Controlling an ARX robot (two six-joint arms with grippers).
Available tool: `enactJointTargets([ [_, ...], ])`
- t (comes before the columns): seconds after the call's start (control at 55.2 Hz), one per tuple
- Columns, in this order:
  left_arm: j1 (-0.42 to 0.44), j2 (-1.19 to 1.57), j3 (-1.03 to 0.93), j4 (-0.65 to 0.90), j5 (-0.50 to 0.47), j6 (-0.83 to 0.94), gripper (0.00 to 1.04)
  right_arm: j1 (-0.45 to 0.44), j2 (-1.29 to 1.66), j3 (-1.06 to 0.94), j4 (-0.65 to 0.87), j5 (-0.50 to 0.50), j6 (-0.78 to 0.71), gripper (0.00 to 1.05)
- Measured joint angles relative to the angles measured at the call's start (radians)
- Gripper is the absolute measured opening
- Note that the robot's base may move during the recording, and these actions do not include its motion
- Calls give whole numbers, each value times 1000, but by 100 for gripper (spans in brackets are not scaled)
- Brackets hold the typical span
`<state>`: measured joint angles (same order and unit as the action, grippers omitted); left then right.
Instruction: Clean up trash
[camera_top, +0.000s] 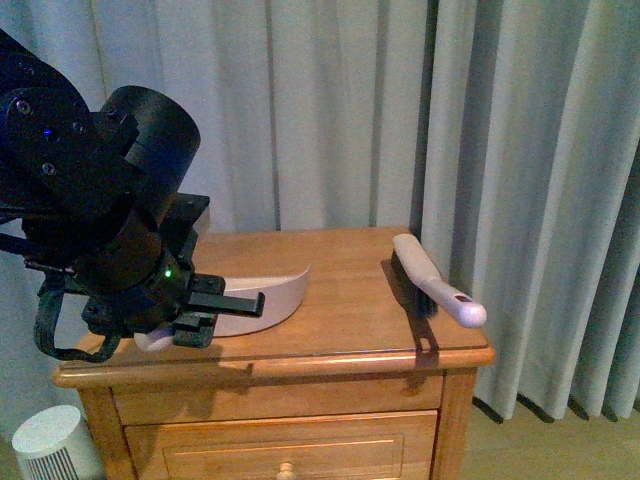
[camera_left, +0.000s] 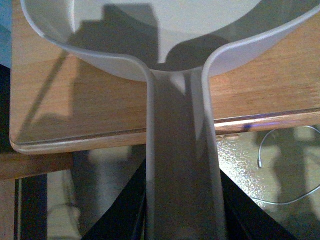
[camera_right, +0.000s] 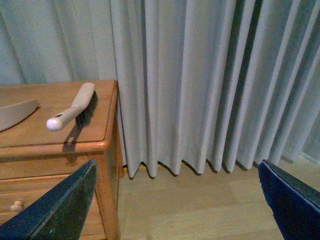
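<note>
Left gripper (camera_top: 225, 312) is clamped on the dustpan (camera_top: 275, 290) handle at the table (camera_top: 345, 265) edge. Right gripper (camera_right: 176, 167) hangs spread over the floor (camera_right: 200, 205), well clear of the brush (camera_top: 430, 282). Trash: not visible in any view. Advise holding the dustpan lip flat on the wood, handle gripped squarely.

Grey curtains (camera_top: 330, 110) behind wood nightstand (camera_top: 350, 290) (w/ drawers (camera_top: 330, 440)); wood floor (camera_right: 200, 210).

Pale pinkish-grey dustpan (camera_top: 275, 290); white brush (camera_top: 440, 285) with black bristles; honey-brown wooden nightstand (camera_top: 350, 295); plain, grey-blue curtains (camera_top: 300, 100).
</note>
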<state>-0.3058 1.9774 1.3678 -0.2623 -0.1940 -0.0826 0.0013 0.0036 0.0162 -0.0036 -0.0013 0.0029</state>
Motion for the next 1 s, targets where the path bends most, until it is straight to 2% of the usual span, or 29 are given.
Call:
enactJointTargets([
  [0.308,9,-40,0,16,0,-14,27,0,0,0,0,0,0,97],
  [0.615,31,-254,-69,172,57,-23,27,0,0,0,0,0,0,97],
  [0.869,81,-576,-290,392,87,35,27,0,0,0,0,0,0,97],
  [0.995,118,-822,-482,486,165,73,27,0,0,0,0,0,0,97],
])
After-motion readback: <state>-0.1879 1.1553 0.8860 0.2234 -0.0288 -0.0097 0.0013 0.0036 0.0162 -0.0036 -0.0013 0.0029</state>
